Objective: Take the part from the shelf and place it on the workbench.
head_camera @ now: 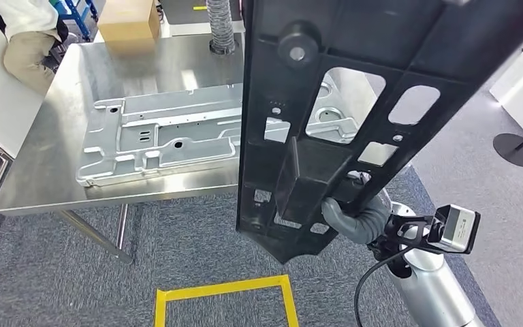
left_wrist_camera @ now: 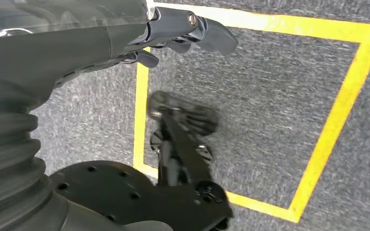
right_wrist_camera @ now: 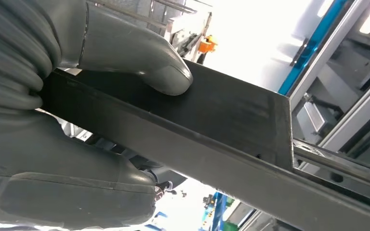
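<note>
Gripping the black part (head_camera: 354, 95) near its lower end, the right hand (head_camera: 354, 218) holds it above the workbench (head_camera: 61, 122), where a silver panel (head_camera: 170, 136) lies; left hand (left_wrist_camera: 183, 29) empty, fingers loosely apart.

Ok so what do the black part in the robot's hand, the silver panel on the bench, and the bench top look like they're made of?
Black part: matte and non-reflective with molded ribs and cutouts, probably plastic, possibly coated metal.
Silver panel: pale dull-grey metal with pressed ridges and holes, likely stamped aluminium or steel.
Bench top: brushed stainless-looking steel, with blurred reflections and a soft sheen.
</note>
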